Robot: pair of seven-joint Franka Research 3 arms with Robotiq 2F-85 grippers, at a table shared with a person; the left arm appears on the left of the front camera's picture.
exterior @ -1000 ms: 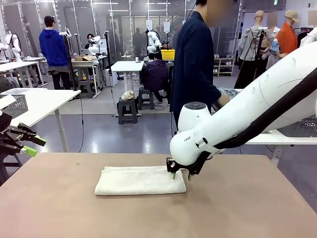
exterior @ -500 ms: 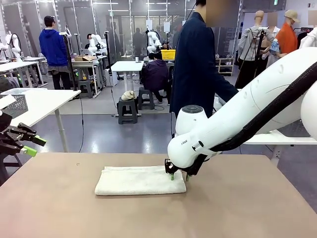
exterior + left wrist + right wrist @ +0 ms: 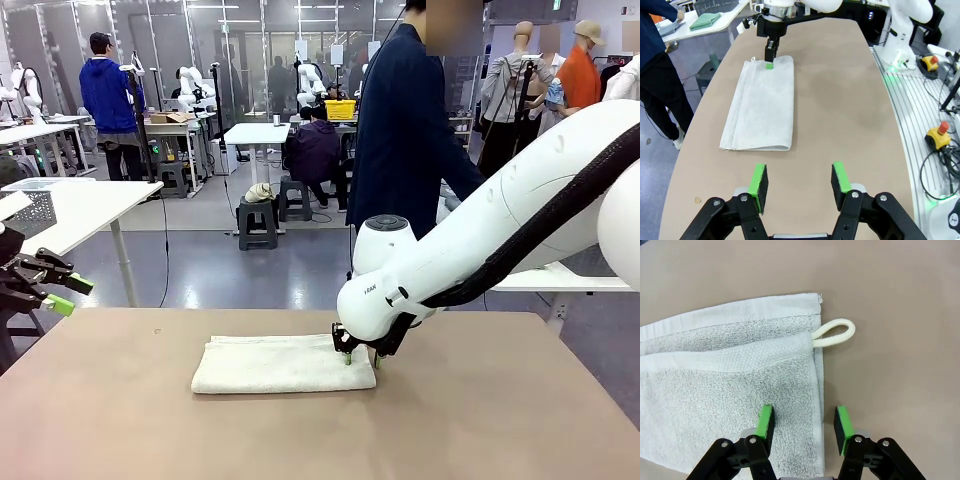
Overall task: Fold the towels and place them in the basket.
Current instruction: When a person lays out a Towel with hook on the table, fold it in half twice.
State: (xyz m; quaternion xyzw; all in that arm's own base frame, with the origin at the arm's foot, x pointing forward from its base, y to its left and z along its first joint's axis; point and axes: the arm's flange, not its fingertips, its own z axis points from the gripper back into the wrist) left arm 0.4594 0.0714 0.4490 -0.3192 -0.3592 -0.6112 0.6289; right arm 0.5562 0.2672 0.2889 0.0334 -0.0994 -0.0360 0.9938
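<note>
Movement: right gripper edged slightly left; jaws, part-spread, straddle the towel edge, 1 pad on cloth.

This is a robotics lab in a big open hall. A white robot arm works at a brown worktop. Beside the worktop, in the left wrist view, lie cables and a yellow box with a red stop button. Behind are white tables with stools, a smooth grey floor, glass partitions and strip lights. People stand or sit there, one near a yellow crate.
</note>
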